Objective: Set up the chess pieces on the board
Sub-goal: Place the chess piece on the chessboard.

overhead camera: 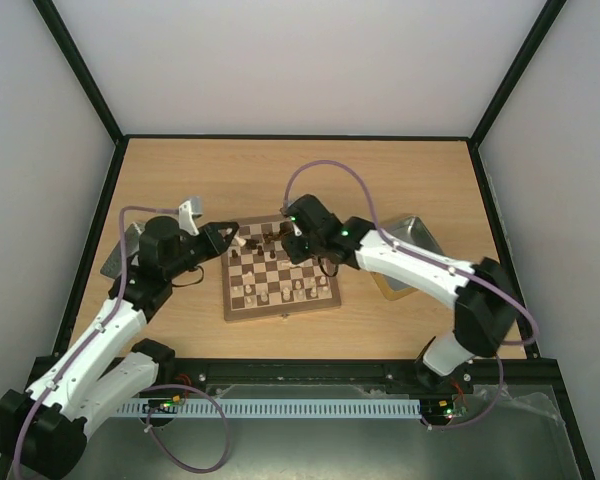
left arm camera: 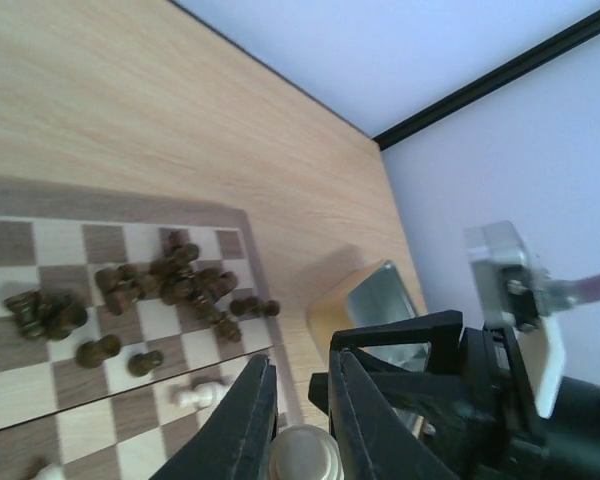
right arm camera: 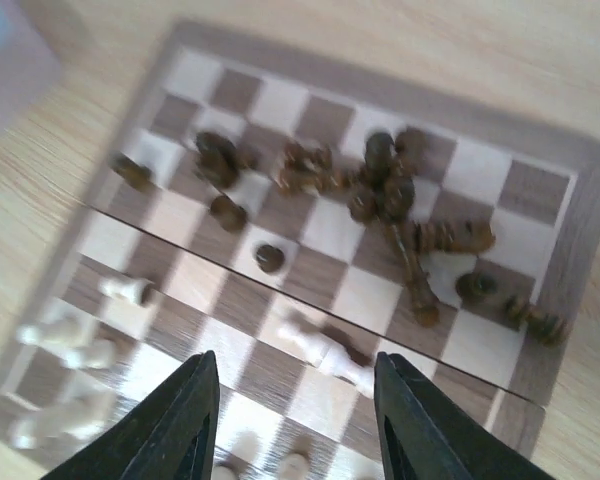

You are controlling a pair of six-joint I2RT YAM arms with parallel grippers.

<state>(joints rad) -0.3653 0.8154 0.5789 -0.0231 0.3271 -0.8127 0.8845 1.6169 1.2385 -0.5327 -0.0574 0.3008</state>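
The board (overhead camera: 328, 297) lies mid-table between my arms. Dark chess pieces (left arm camera: 180, 280) lie in a jumbled heap on its far rows, many toppled, and show again in the right wrist view as dark pieces (right arm camera: 380, 190). Cream pieces (right arm camera: 70, 350) stand and lie along the near rows. My left gripper (left arm camera: 298, 356) is shut on one cream piece (left arm camera: 305, 455), held above the board's left far corner (overhead camera: 236, 240). My right gripper (right arm camera: 295, 365) hangs open over the board, with a fallen cream piece (right arm camera: 330, 350) lying on the squares below the gap. From above, the right gripper (overhead camera: 298, 246) hovers over the far middle.
A grey metal tray (overhead camera: 412, 238) sits just right of the board and shows in the left wrist view as a tray (left arm camera: 385, 300). Another tray (overhead camera: 120, 256) lies left, under the left arm. Black frame posts and pale walls enclose the table.
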